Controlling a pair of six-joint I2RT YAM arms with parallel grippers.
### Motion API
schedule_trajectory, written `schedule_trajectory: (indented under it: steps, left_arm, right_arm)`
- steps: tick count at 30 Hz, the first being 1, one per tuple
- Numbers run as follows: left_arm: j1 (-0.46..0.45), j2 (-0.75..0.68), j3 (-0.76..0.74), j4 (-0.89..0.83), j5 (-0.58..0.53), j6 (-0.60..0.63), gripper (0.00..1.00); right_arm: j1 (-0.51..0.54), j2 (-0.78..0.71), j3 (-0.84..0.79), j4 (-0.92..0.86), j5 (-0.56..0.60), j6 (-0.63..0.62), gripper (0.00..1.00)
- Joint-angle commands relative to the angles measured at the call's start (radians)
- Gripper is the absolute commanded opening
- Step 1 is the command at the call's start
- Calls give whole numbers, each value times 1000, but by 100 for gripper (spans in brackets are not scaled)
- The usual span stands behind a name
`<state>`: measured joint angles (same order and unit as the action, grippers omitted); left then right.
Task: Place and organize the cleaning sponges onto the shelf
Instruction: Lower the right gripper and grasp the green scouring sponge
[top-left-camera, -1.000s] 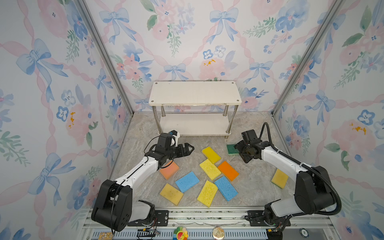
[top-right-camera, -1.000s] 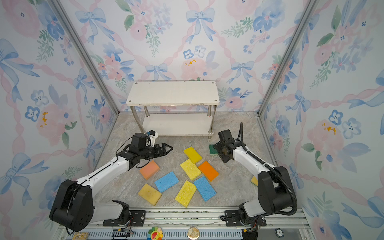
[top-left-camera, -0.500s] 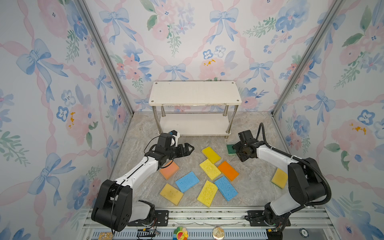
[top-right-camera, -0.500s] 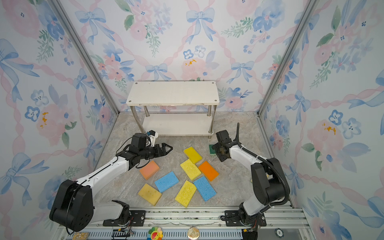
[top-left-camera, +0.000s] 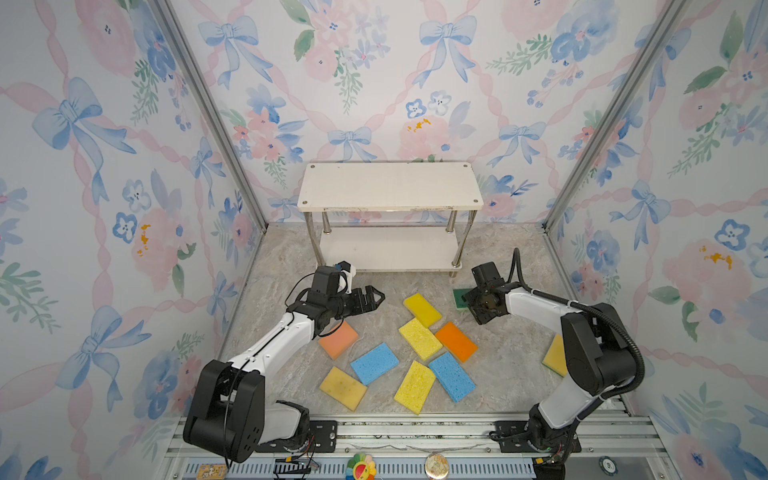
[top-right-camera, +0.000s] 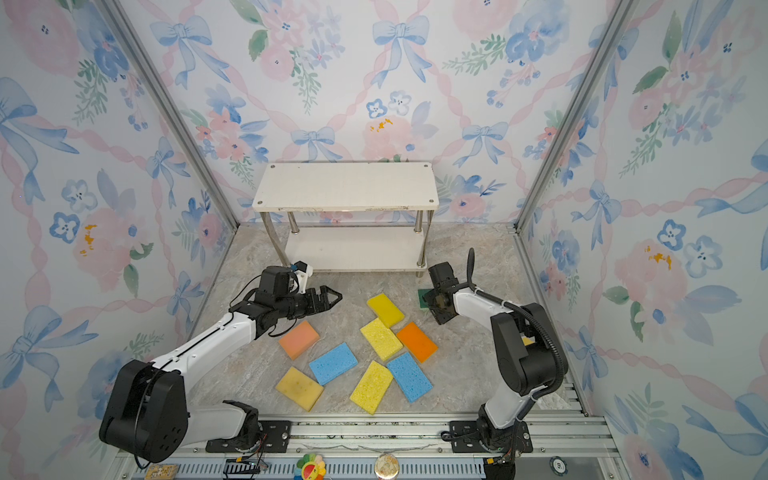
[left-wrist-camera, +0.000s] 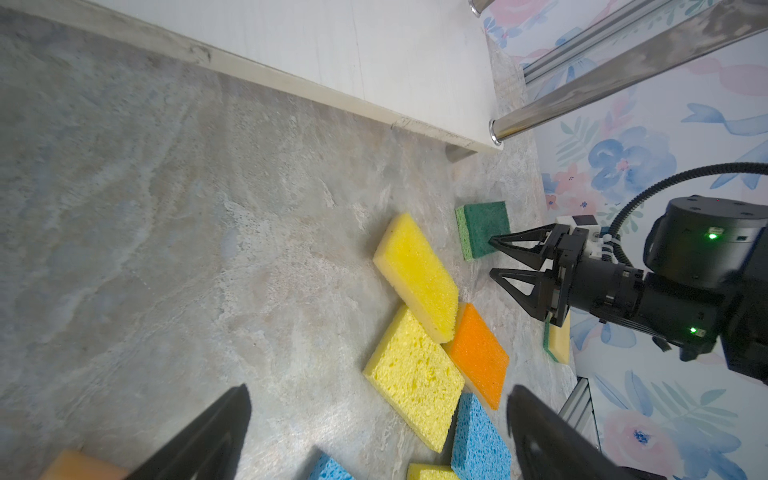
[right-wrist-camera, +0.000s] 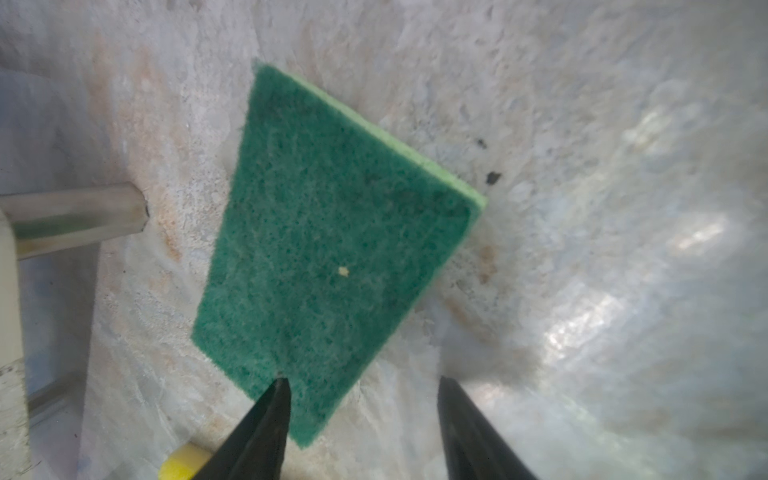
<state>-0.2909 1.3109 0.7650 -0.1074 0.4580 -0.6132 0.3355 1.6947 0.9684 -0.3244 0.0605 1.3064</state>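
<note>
The shelf (top-left-camera: 390, 187) (top-right-camera: 345, 187) stands at the back with both white boards bare. A dark green sponge (top-left-camera: 458, 296) (right-wrist-camera: 332, 232) lies flat by its front right leg. My right gripper (top-left-camera: 471, 301) (right-wrist-camera: 361, 380) is open and hangs low over the sponge's near corner. One fingertip (right-wrist-camera: 280, 388) rests on the green top, the other stands over bare floor. My left gripper (top-left-camera: 376, 296) (left-wrist-camera: 378, 390) is wide open and empty above the floor, beside a peach sponge (top-left-camera: 338, 338). Yellow (top-left-camera: 422, 309), orange (top-left-camera: 456, 340) and blue (top-left-camera: 374, 363) sponges lie scattered in front.
A metal shelf leg (right-wrist-camera: 75, 216) stands close beside the green sponge. Another yellow sponge (top-left-camera: 555, 355) lies at the right wall, partly behind the right arm. Flowered walls close in both sides. A metal rail (top-left-camera: 415, 432) runs along the front.
The right gripper's jaws have narrowed and it has crept a little toward the green sponge. The left arm has not moved.
</note>
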Motion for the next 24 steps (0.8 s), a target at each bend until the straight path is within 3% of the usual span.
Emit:
schedule_trajectory:
  steps: [1, 17, 24]
  left_arm:
    - [15, 3, 13, -22, 20, 25, 98]
    - [42, 0, 16, -43, 30, 40, 98]
    - [44, 3, 17, -46, 25, 41, 98]
  right_arm:
    - [-2, 23, 25, 5, 11, 21, 59]
    - [-23, 66, 33, 26, 10, 17, 44]
    - [-29, 66, 35, 20, 10, 6, 27]
